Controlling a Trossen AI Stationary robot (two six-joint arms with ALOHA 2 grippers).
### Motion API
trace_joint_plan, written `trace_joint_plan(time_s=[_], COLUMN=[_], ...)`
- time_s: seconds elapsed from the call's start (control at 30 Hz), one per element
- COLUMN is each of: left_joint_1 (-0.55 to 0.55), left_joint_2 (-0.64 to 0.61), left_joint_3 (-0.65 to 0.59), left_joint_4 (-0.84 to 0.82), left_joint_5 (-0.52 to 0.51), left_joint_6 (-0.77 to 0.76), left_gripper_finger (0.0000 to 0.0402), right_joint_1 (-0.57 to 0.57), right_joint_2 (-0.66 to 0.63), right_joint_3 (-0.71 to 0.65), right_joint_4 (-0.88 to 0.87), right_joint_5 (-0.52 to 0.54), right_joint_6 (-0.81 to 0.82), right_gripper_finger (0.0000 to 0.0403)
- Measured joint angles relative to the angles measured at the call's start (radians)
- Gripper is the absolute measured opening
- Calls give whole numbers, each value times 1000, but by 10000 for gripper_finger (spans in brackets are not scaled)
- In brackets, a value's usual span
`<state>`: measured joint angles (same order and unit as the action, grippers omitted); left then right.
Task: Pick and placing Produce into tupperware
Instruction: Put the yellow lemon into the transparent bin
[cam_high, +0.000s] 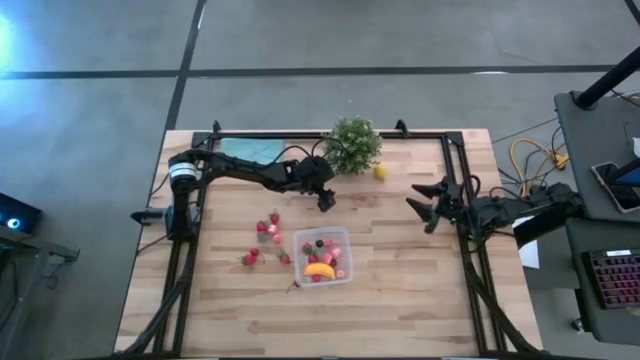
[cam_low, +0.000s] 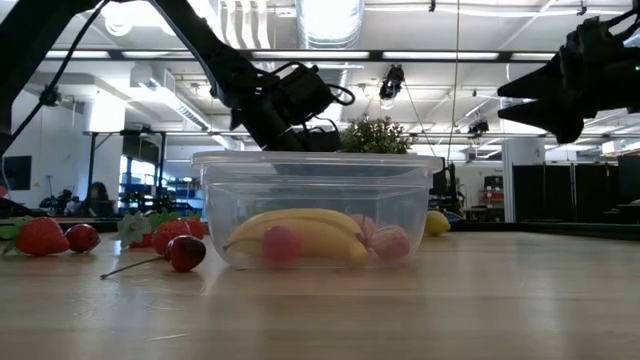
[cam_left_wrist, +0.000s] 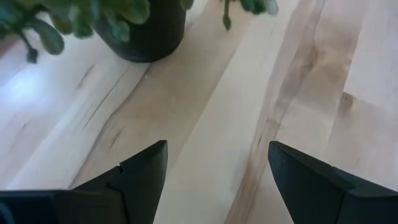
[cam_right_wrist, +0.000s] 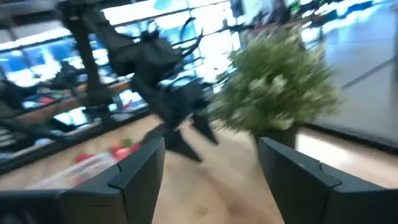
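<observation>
Potted plant (cam_left_wrist: 124, 28) cropped at frame edge, tupperware (cam_right_wrist: 81, 168) blurred

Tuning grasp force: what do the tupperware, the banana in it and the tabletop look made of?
Tupperware: clear, glossy plastic; its contents show through the wall.
Banana: likely smooth moulded plastic or foam, evenly yellow; the look leaves it open.
Tabletop: light wood planks, matte, with visible grain and seams.
</observation>
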<state>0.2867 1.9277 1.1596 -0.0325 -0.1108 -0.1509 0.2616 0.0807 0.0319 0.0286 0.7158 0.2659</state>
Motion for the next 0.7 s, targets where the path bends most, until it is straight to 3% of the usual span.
trace_joint_plan(time_s=[0.17, 0.37, 0.47, 0.53, 0.6, 0.7], left_joint_1=[-1, -1, -1, -1, -2, -2], left_joint_2=[-22, -76, -112, -139, -162, -194], left_joint_3=[0, -1, -1, -1, -1, -3], left_joint_4=[-14, -37, -50, -74, -92, -111], left_joint_5=[0, -40, -57, -66, -81, -114], left_joint_6=[-2, -80, -106, -106, -106, -105], left_gripper_finger=[264, 264, 264, 264, 264, 264], right_joint_1=[-5, -91, -164, -223, -291, -373], right_joint_2=[5, 34, 37, 39, 63, 152], right_joint_3=[0, 0, 0, 6, 13, 26], right_joint_4=[114, 158, 101, -4, -79, -32], right_joint_5=[39, 365, 396, 265, 28, -342], right_joint_6=[3, -31, 90, 272, 390, 308], right_gripper_finger=[252, 249, 251, 251, 250, 249])
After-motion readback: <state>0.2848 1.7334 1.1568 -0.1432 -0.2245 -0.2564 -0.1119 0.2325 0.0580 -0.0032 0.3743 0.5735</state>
